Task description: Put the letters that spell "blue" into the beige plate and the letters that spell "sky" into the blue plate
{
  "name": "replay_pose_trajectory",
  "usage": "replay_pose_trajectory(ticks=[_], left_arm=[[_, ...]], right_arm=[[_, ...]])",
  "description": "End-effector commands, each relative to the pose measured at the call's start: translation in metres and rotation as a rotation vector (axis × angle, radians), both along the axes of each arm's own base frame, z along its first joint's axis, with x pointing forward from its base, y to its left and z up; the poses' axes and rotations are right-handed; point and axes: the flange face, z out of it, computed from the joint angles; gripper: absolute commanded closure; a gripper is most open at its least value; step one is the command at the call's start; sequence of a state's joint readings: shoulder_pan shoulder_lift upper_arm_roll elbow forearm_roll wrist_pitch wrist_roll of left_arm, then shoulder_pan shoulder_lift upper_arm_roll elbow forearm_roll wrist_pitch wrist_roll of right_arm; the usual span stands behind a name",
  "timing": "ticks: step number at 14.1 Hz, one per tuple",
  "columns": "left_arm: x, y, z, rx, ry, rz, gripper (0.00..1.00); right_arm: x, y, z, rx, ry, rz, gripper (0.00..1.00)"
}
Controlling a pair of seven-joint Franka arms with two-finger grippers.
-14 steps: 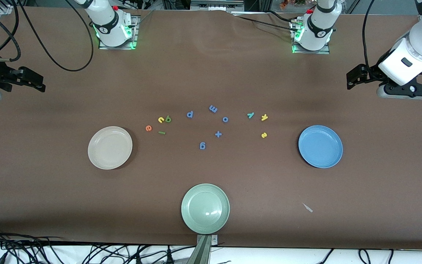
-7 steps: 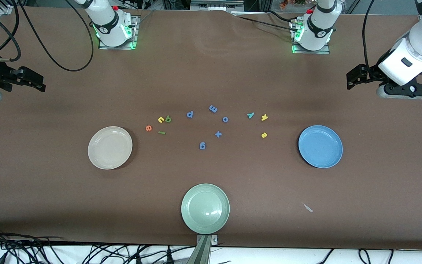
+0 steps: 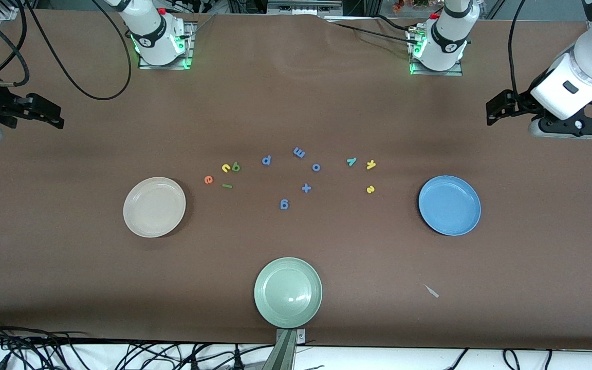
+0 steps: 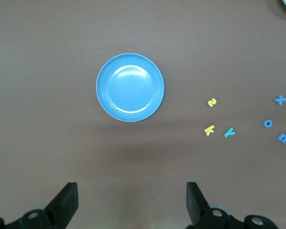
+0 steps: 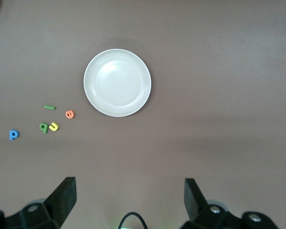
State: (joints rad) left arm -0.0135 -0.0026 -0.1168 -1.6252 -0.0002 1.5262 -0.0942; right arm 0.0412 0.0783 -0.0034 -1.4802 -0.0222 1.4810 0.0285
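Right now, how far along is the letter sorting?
Nothing done: beige plate and blue plate lie empty. Nothing in hand: left gripper and right gripper wait open at the table's ends. Left: b, l, u, e; s, k, y.

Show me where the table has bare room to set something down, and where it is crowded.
Bare cloth lies between the beige plate and the pale green plate, and between the green plate and the blue plate, bar a small scrap. All three plates are empty. The foam letters crowd the strip between the beige and blue plates.
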Motion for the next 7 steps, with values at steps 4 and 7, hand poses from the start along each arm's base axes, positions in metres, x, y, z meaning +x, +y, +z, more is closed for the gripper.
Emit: replay_pose_trajectory(ticks=[4,7], left_arm=[[-0.0026,-0.0006,0.0072,0.025,-0.002,0.002,0.00],[-0.0026,-0.0006,0.0072,0.025,-0.002,0.002,0.00]], right_arm=[[-0.0032,-0.0027,0.0030,-0.003,-0.007,-0.012,0.00],[-0.0001,-0.0024,0.0060,0.000,-0.036,-0.010,0.00]])
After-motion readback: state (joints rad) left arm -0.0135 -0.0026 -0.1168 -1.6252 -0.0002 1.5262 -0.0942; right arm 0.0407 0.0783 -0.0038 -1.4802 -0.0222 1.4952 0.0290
